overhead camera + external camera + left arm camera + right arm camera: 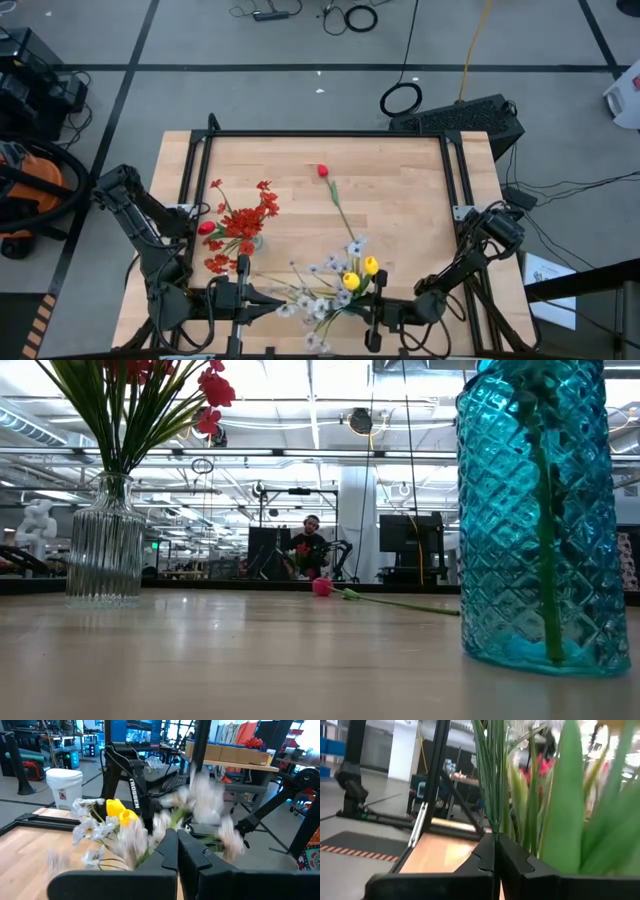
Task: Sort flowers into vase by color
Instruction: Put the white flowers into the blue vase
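Your left arm sits folded at the table's near edge, while the right reaches to the blue vase. The left gripper (176, 851) is clenched on nothing, and the right gripper (495, 855) holds a bundle of thin green stems. The clear ribbed vase (105, 545) already holds the red sprays (243, 222), and the blue glass vase (540, 520) holds the yellow tulips (360, 272) with white sprays (315, 290). One red tulip (323, 171) lies loose mid-table, well apart from both. You are likely placing the held stems in the blue vase: next, spread the right gripper's fingers, reach for that stalk (341, 208), and carry it to the clear ribbed vase.
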You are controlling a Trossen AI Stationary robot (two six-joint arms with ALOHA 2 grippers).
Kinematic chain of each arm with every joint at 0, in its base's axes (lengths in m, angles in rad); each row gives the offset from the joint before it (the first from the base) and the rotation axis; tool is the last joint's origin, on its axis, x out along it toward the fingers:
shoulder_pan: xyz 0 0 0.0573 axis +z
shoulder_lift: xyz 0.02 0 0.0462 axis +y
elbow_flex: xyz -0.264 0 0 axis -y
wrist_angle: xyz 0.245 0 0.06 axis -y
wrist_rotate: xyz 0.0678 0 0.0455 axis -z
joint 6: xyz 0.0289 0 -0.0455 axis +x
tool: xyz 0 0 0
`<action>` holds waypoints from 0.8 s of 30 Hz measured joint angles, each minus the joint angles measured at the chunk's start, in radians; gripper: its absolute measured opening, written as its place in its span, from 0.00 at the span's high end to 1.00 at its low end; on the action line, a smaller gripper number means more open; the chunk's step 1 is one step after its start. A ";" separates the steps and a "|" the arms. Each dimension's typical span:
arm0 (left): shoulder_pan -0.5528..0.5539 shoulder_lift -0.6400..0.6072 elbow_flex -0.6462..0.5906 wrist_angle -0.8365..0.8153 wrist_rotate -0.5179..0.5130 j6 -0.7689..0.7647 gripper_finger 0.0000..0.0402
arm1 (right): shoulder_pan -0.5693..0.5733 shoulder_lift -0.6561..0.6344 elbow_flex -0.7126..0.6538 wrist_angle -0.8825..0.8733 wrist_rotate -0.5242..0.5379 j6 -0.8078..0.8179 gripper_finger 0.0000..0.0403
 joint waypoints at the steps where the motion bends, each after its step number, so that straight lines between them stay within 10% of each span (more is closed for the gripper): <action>1: 0.000 0.000 0.000 0.000 0.000 0.000 1.00 | 0.003 0.000 -0.005 -0.015 0.004 0.020 1.00; 24: 0.002 -0.001 0.000 0.000 0.000 -0.003 1.00 | 0.066 -0.003 -0.051 -0.029 0.126 0.076 0.94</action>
